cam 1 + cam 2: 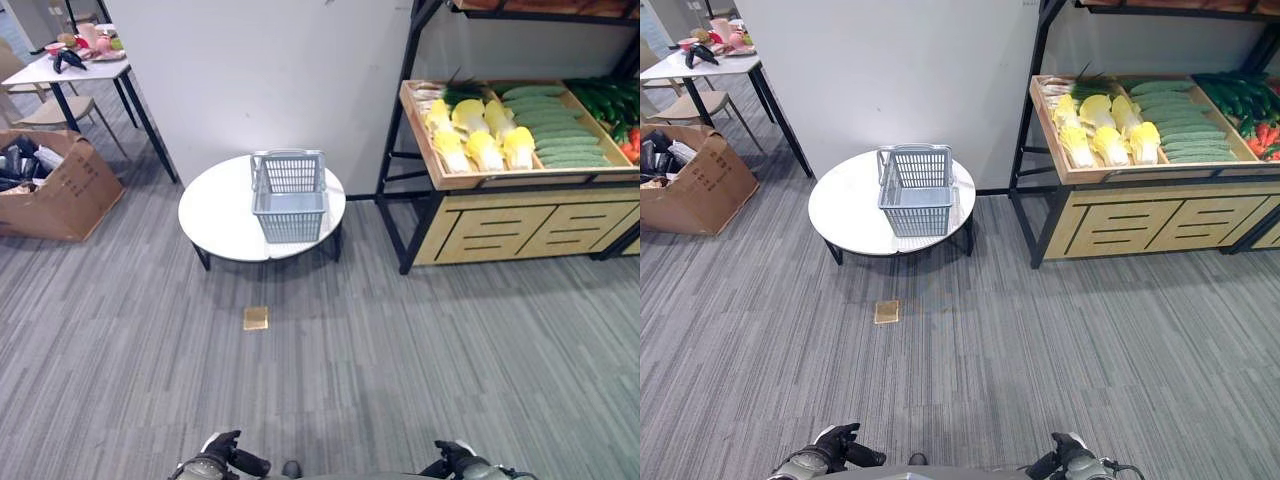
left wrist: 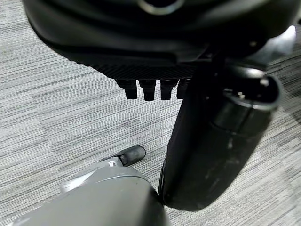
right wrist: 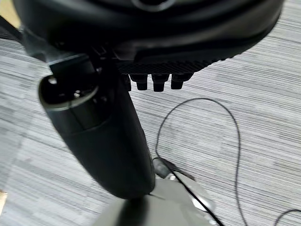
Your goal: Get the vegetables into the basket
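Note:
A grey plastic basket [image 1: 289,198] stands empty on a low round white table [image 1: 215,215] ahead of me. To the right, a wooden shelf tray [image 1: 430,150] holds yellow-white cabbages [image 1: 485,140] and pale green cucumbers [image 1: 560,130]. Darker cucumbers [image 1: 600,100] and red vegetables [image 1: 632,145] lie further right. My left hand [image 1: 222,452] and right hand [image 1: 455,458] hang low at the near edge, far from the table and shelf. In the wrist views the left hand [image 2: 155,42] and right hand [image 3: 155,37] hang relaxed and open over grey carpet, holding nothing.
A black metal shelf frame [image 1: 395,180] carries the tray above a wooden base. An open cardboard box [image 1: 60,190] sits at the left, with a white table [image 1: 75,68] and chair behind it. A small tan square [image 1: 256,318] lies on the carpet before the round table.

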`<state>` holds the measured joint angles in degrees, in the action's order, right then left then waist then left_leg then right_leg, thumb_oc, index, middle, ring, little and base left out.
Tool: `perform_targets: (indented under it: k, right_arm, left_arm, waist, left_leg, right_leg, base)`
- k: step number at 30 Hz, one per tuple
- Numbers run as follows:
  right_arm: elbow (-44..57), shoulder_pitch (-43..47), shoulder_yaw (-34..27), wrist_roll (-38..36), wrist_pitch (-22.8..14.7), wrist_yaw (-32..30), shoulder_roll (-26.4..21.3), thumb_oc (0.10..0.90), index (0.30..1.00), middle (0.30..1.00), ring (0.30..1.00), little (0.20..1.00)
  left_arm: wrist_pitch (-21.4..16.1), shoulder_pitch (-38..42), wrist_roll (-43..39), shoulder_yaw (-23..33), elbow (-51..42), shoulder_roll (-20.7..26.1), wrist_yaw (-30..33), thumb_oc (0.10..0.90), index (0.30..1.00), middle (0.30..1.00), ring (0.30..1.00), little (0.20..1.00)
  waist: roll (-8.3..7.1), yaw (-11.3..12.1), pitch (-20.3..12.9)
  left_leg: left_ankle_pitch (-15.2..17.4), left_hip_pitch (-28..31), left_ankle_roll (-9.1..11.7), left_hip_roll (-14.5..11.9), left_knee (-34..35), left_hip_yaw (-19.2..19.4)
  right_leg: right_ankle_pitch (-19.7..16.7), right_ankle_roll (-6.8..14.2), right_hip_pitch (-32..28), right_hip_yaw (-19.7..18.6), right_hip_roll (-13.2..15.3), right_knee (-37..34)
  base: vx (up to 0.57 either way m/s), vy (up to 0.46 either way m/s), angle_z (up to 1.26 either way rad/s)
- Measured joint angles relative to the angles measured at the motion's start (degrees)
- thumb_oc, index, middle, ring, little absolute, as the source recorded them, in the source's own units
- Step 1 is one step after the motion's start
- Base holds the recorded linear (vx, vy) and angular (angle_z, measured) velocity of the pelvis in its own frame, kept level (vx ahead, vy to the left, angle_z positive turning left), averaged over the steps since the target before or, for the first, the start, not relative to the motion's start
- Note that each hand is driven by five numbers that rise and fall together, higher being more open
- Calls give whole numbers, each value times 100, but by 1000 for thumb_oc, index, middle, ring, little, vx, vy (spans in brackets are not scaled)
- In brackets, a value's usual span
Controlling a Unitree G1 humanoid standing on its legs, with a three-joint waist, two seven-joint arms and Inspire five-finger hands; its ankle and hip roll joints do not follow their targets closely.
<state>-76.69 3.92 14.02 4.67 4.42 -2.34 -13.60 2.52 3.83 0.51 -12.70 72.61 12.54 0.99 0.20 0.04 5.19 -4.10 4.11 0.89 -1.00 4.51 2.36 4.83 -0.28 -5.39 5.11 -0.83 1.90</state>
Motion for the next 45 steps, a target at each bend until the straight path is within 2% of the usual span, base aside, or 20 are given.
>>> perform_targets:
  k: [6, 45]
  right_arm:
    - [-130, -150, 9, 0, 86, 15, 5, 900, 1000, 1000, 1000, 1000]
    - [-119, -250, 224, 1, 85, 14, 13, 900, 1000, 1000, 1000, 1000]
  left_arm:
    - [3, 0, 2, 14, 22, -22, 5, 900, 1000, 1000, 1000, 1000]
    - [21, -84, 3, 20, 28, -27, 22, 900, 1000, 1000, 1000, 1000]
  waist:
    - [14, -20, 11]
    - [-28, -16, -143]
  left_leg:
    - [7, 55, 11, -6, 47, 8]
    - [5, 109, 8, -2, 48, 33]
  right_leg:
    - [-145, 20, -195, -2, -23, -329]
    - [-300, 1, -320, -18, -24, -494]
  base:
    - [0, 0, 0]
    - [0, 0, 0]
